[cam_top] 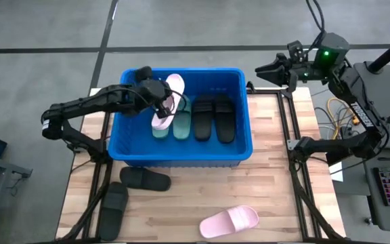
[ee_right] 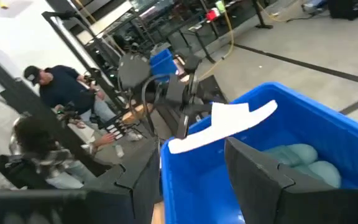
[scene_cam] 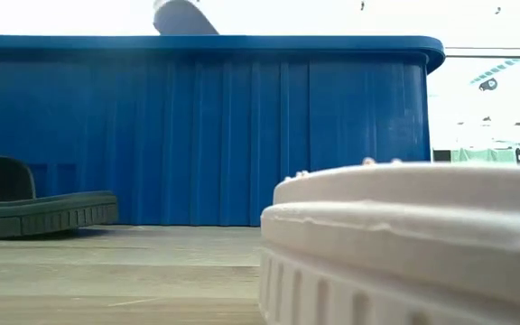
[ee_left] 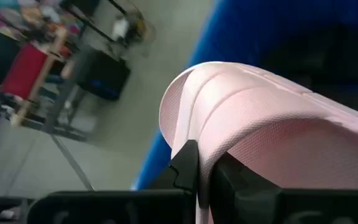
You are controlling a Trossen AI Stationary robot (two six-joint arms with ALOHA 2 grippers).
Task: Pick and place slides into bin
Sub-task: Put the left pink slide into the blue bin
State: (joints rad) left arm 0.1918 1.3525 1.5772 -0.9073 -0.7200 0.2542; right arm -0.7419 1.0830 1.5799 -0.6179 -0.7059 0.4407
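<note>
The blue bin (cam_top: 181, 154) stands on the wooden table and holds two green slides (cam_top: 181, 125) and two black slides (cam_top: 213, 118). My left gripper (cam_top: 160, 97) is above the bin's left half, shut on a pale pink slide (cam_top: 170, 91). That slide's top shows above the rim in the low view (scene_cam: 183, 16). My right gripper (cam_top: 266, 70) is open and empty, past the bin's far right corner. Two black slides (cam_top: 144, 179) (cam_top: 114, 207) and a second pink slide (cam_top: 229, 220) lie on the table in front of the bin. My left gripper pinches a thin edge of the pink slide (ee_left: 199, 140) between its two fingers (ee_left: 185, 165). That edge belongs to the strap. The slide is lifted clear, above the green slides, reaching higher than the bin's rim.
The bin takes up the table's far middle. The table's metal frame rails (cam_top: 296, 169) run along both sides. The second pink slide (scene_cam: 404, 244) lies right in front of the low camera. People (ee_right: 61, 93) and equipment show in the room beyond the table.
</note>
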